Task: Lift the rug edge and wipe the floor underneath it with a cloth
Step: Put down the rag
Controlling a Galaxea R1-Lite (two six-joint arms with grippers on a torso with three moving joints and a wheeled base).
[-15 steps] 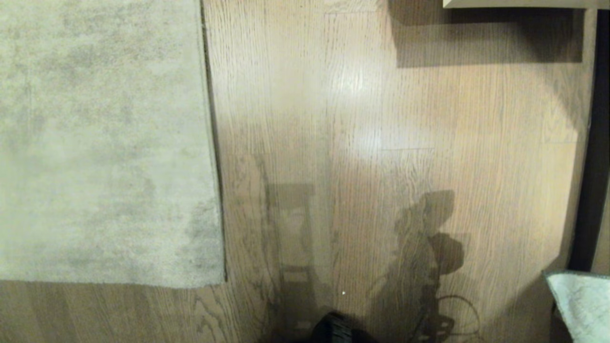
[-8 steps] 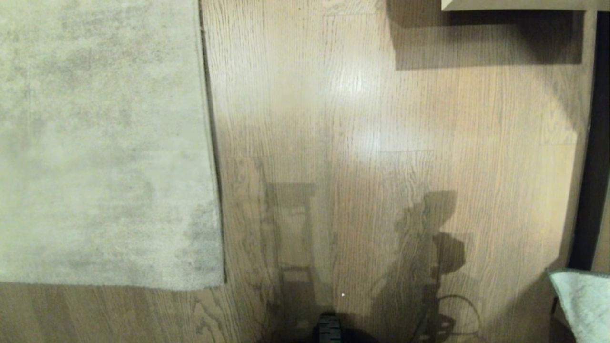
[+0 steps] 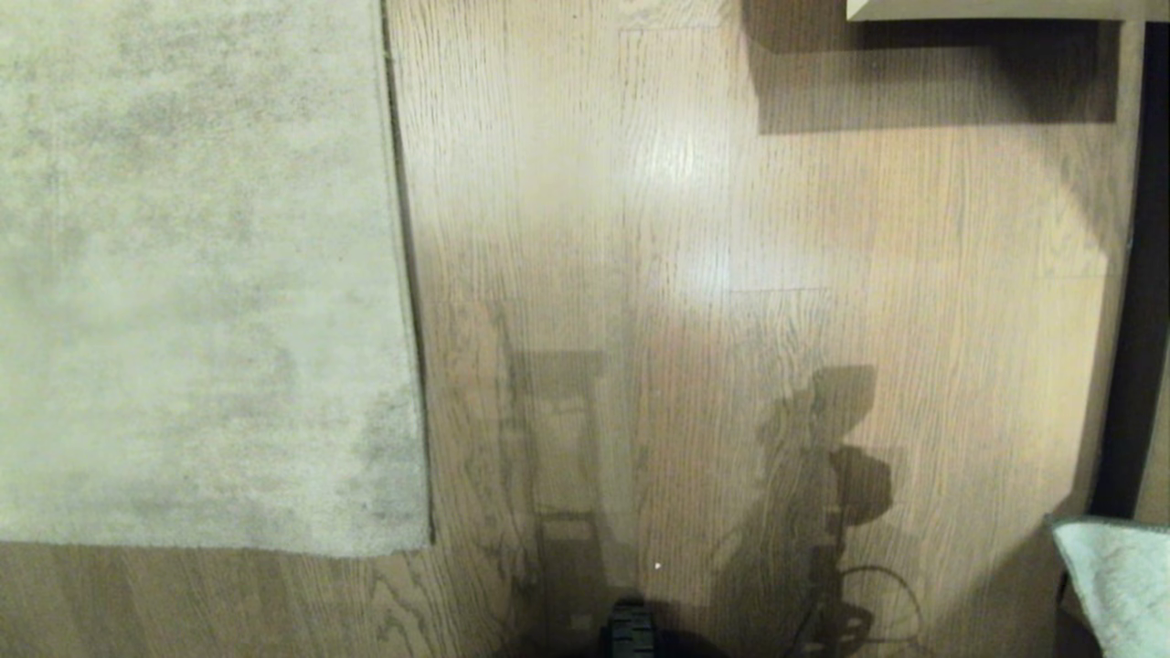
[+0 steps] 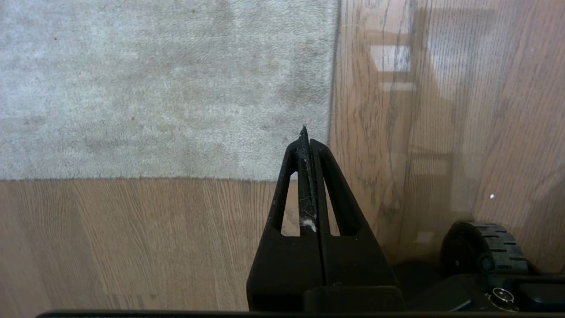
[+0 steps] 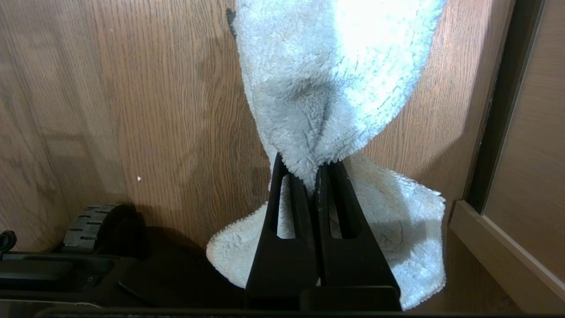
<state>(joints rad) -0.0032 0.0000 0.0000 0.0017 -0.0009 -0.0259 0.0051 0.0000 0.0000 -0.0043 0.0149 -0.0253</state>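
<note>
So I've got the cloth [image 5: 326,88] pinched tight in my right gripper [image 5: 315,174], bunched at the fingertips with the rest draping down both sides of it. My left gripper [image 4: 309,141] is closed up with nothing in it, just a bit of lint stuck between the fingers. The rug corner [image 4: 324,174] sits right under and just ahead of that left tip, and the rug edge [image 3: 407,274] runs straight away from me along the floor [image 3: 731,274].

Nothing's lifted yet, so the job for me now is getting hold of that border. My take: spread the left fingers first, come in low at the corner where two sides are free, and slide one finger under instead of pinching pile from the top. Short pile probably gives little to grab. Lift high enough that the cloth hand can get underneath without dragging.

Stuff I can't tell: neither arm shows from the head camera, only shadows. The cloth is cut off at the corner of the frame there. Can't see under the rug at all, so no idea how dirty it is.
</note>
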